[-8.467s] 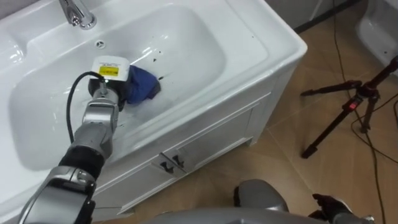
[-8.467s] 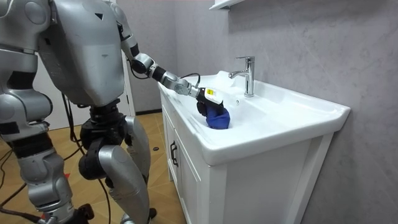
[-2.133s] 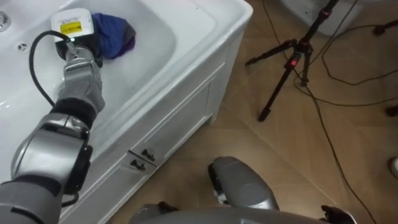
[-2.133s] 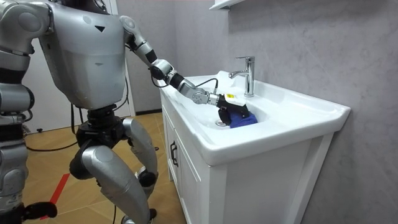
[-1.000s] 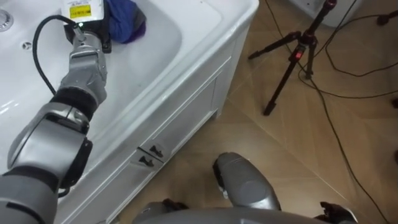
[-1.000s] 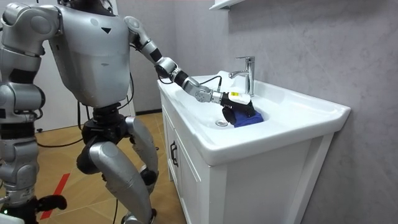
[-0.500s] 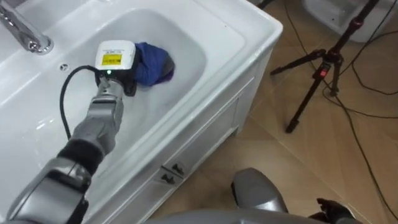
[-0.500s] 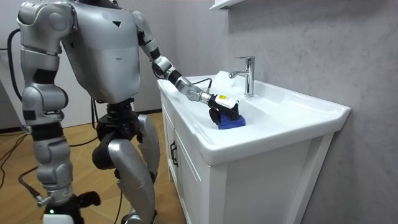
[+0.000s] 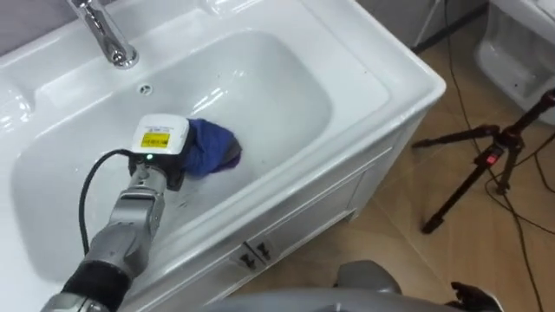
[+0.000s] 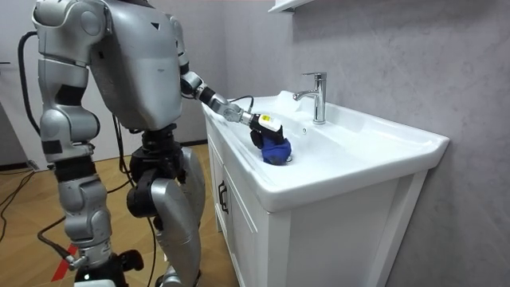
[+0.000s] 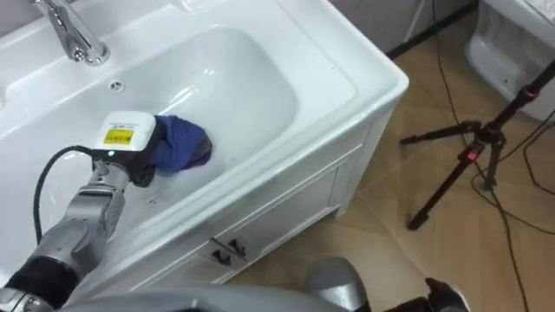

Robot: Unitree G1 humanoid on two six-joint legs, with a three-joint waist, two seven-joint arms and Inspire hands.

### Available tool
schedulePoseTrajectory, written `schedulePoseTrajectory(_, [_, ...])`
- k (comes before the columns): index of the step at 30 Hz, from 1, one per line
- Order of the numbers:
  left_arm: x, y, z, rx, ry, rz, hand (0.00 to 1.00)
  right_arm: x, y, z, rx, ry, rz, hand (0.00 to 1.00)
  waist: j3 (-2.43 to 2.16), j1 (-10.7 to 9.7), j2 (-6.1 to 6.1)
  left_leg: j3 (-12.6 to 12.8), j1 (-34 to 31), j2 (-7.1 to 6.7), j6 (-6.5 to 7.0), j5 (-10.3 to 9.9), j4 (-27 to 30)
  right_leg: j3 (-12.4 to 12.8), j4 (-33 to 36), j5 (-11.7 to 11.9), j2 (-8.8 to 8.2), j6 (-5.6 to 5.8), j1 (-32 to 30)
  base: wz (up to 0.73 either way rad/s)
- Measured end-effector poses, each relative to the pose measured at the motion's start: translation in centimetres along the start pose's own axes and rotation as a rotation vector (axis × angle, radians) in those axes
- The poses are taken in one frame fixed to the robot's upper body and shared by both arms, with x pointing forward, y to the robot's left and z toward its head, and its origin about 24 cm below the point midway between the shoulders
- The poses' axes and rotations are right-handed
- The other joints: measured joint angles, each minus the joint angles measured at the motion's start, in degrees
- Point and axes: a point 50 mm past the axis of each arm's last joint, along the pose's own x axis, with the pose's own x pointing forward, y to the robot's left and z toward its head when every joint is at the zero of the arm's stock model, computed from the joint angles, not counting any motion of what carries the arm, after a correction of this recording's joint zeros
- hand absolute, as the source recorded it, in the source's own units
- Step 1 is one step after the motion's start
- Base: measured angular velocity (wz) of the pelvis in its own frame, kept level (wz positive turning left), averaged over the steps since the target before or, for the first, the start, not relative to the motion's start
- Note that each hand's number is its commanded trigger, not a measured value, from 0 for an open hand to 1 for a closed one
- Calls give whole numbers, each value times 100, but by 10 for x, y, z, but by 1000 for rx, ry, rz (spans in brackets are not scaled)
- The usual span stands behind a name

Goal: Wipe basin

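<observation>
Blue cloth (image 9: 211,147) sits bunched on the near slope of the white basin (image 9: 381,54). My left hand (image 9: 160,165) is pressed against its left edge, with the arm reaching in from the lower left. I cannot tell how far that hand is closed, because the grip is hidden from me. The tap (image 9: 106,36) stands at the back rim, well apart from the cloth. In the room view the robot stands in front of the cabinet (image 9: 303,199), left arm stretched over the rim. My right hand (image 9: 471,295) hangs low above the wood floor (image 9: 408,260), and it is fully open. A tripod (image 9: 486,160) stands on the floor to the right.
</observation>
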Motion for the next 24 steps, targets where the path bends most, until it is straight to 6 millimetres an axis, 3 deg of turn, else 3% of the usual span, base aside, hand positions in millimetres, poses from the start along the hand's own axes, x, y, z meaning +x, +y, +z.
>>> schedulePoseTrajectory(5, [-14,-14,-31,62,89,-54,100,-1,-5,-6,-28,12,-15,0,-26,149,-14,-76,276,-31,-40,98,-254,-69,-169,-2,15,-13,279,5])
schedulePoseTrajectory(12, [-27,-24,-39,159,96,-37,100,-2,-13,-5,2,-12,-42,0,-46,256,-30,-152,453,-45,-65,183,-373,-89,-325,9,35,-39,493,7])
schedulePoseTrajectory(15, [-34,-29,-42,164,106,-34,100,-5,-18,-10,21,-21,-63,0,-73,355,5,-206,501,-19,-86,195,-416,-89,-335,20,76,-59,555,0])
schedulePoseTrajectory(20, [-39,-34,-48,166,130,-56,100,-7,-19,-17,-15,-12,-68,0,-66,407,102,-469,583,3,-136,224,-421,-282,-356,7,92,-135,671,5])
schedulePoseTrajectory(24, [-45,-37,-51,220,127,-53,100,-7,-26,-16,-25,-6,-85,0,-73,527,236,-470,621,9,-173,269,-554,-324,-429,5,102,-161,674,2])
